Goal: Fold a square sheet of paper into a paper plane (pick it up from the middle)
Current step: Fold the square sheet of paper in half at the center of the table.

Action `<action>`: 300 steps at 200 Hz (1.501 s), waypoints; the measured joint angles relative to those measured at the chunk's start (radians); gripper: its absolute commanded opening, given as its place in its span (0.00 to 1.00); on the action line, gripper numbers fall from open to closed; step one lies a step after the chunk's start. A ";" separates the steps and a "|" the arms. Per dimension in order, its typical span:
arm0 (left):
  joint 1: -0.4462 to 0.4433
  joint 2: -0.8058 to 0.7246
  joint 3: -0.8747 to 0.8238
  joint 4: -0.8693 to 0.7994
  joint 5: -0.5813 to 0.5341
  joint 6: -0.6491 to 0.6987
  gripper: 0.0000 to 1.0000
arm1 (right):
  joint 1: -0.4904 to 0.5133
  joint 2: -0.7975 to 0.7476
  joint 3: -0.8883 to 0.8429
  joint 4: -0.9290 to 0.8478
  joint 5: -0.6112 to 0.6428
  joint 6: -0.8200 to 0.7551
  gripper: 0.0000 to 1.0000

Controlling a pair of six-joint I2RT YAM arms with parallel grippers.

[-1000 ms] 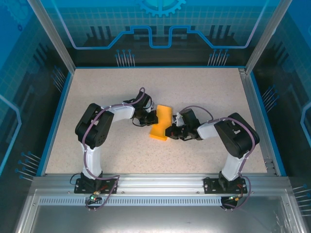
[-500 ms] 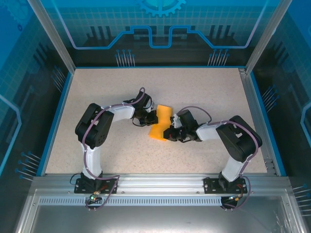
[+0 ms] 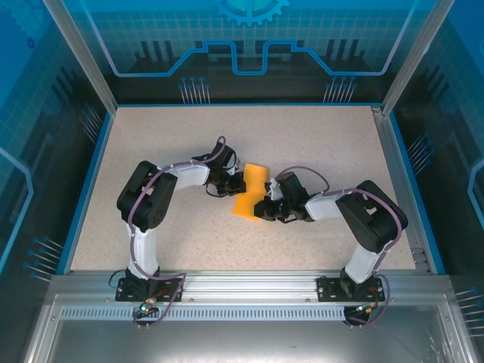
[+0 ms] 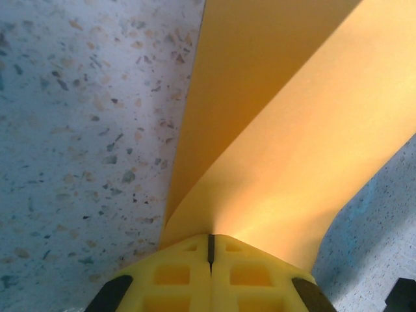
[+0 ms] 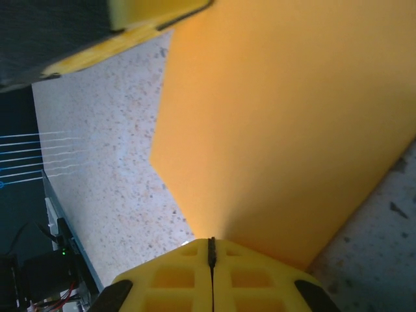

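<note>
The thin orange-yellow folded sheet of paper (image 3: 250, 189) is near the middle of the table, bent into a long shape. The left gripper (image 3: 240, 182) holds its side at 9 o'clock, with its yellow fingers (image 4: 172, 276) pressed tight on the paper. The right gripper (image 3: 263, 206) pinches the paper at 4 o'clock the same way. Below is the flat speckled beige table top (image 3: 166, 144) with a thin blue rim (image 3: 96, 162). Blue see-through walls (image 3: 249, 38) with line patterns stand at 12 o'clock. A silver metal rail (image 3: 242, 281) runs at 6 o'clock.
</note>
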 measured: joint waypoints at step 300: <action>0.000 0.000 -0.001 0.002 0.002 0.002 0.00 | -0.134 0.121 0.252 -0.112 0.042 -0.054 0.07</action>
